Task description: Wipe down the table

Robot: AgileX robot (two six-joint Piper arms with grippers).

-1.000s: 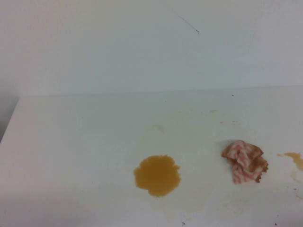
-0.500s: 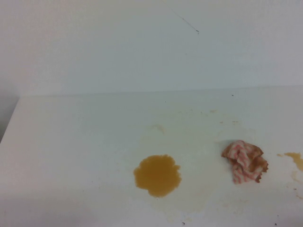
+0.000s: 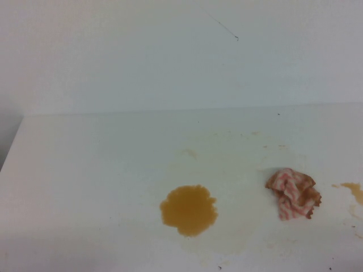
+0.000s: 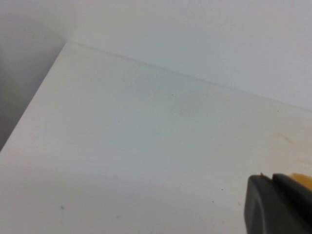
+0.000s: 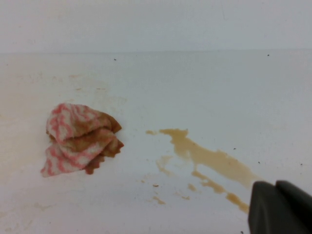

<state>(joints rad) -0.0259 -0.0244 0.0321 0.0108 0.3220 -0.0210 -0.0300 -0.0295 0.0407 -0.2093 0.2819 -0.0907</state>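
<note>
My left gripper (image 4: 278,204) hangs over the table's (image 3: 85,170) left side, grip I cannot tell. Centre, brown puddle (image 3: 188,210); right of it the crumpled cloth (image 3: 293,194); past a smear (image 3: 353,191), my right gripper (image 5: 278,207), closed tight, holding nothing.

Only a cropped dark tip of the left gripper (image 4: 278,204) and of the right gripper (image 5: 280,207) shows, over the table (image 4: 122,146).

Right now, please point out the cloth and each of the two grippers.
cloth (image 3: 293,192): high view, middle of the crumpled bundle.
left gripper (image 4: 274,204): left wrist view, dark tip above the table (image 4: 122,146).
right gripper (image 5: 276,207): right wrist view, shut tips' seam, by the brown streak (image 5: 209,158).
</note>
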